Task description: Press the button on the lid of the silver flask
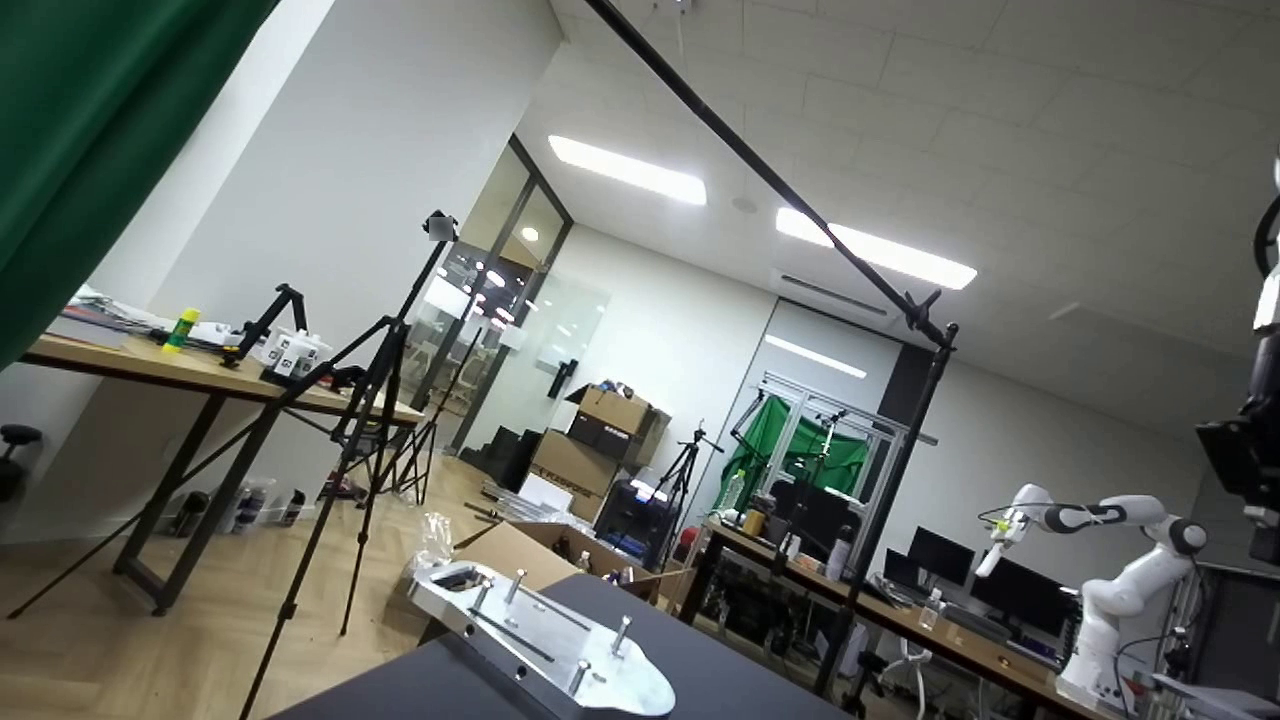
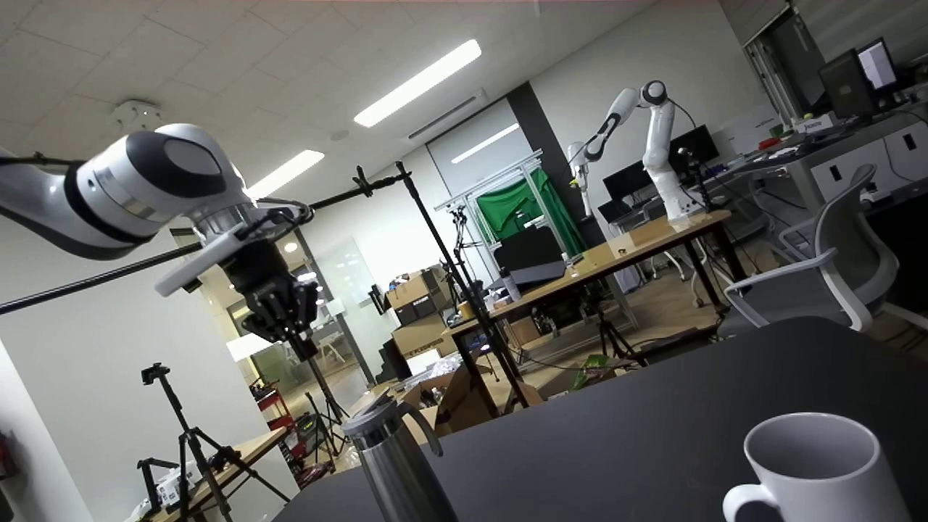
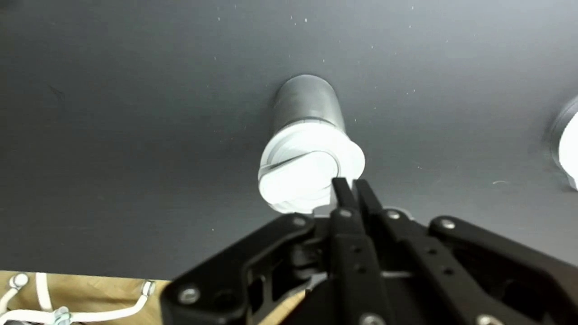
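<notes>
Standing nearest in an exterior view was one white mug (image 2: 826, 489), its mouth up and its single handle (image 2: 749, 492) out to the left; the pale inner wall showed, the bottom was hidden. Beyond it, well apart, one silver flask (image 2: 402, 475) stood upright on the dark table (image 2: 602, 442), capped by a grey lid (image 2: 373, 419), so its contents were out of sight. The wrist view showed one tongue-shaped button (image 3: 302, 178) on that lid. Above the flask, apart from the lid, hung the gripper (image 3: 351, 182), its two fingers (image 3: 345, 198) closed together, only a thin line between them. One white arm (image 2: 112, 188) carried it. At the table's edge, in an exterior view, lay one metal plate (image 1: 560, 630) with four pegs (image 1: 622, 636) standing up from it. Farther off, an open cardboard box (image 1: 512, 553) held several bottles (image 1: 584, 561), too hidden to count. Behind it rose stacked cartons (image 1: 608, 412), items (image 1: 615, 388) showing over the topmost rim. Also far off, on a wooden-topped table (image 2: 645, 241), were a clear bottle (image 1: 931, 611), its contents too small to tell, and a second white arm (image 2: 658, 145). Two ceiling lights (image 1: 628, 170) shone in both exterior views.
</notes>
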Tool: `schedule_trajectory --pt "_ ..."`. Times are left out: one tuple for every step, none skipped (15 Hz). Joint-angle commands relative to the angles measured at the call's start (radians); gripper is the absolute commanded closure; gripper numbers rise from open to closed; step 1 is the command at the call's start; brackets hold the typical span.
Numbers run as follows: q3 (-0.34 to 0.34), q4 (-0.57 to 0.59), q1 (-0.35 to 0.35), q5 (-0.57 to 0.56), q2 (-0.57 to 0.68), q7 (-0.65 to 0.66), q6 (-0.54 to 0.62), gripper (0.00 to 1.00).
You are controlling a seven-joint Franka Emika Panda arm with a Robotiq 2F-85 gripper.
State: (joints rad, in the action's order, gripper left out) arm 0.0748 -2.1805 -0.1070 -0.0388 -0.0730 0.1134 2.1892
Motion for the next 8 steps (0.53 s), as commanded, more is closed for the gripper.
schedule_trajectory --pt "0.007 -0.079 0.016 -0.016 -0.145 0.047 -0.125 0.6" --pt "0.001 -0.099 0.02 0.014 -0.185 0.033 -0.175 0.54" --pt "-0.003 -0.114 0.025 0.028 -0.217 0.03 -0.216 0.46" --pt "-0.004 -0.117 0.031 0.032 -0.247 0.03 -0.261 0.4" --pt "-0.011 -0.133 0.038 0.049 -0.286 0.025 -0.291 0.34" --pt "-0.018 -0.139 0.043 0.069 -0.314 0.019 -0.319 0.27" --pt "-0.021 -0.143 0.049 0.08 -0.333 0.017 -0.336 0.2" --pt "-0.02 -0.144 0.056 0.082 -0.349 0.024 -0.349 0.14"
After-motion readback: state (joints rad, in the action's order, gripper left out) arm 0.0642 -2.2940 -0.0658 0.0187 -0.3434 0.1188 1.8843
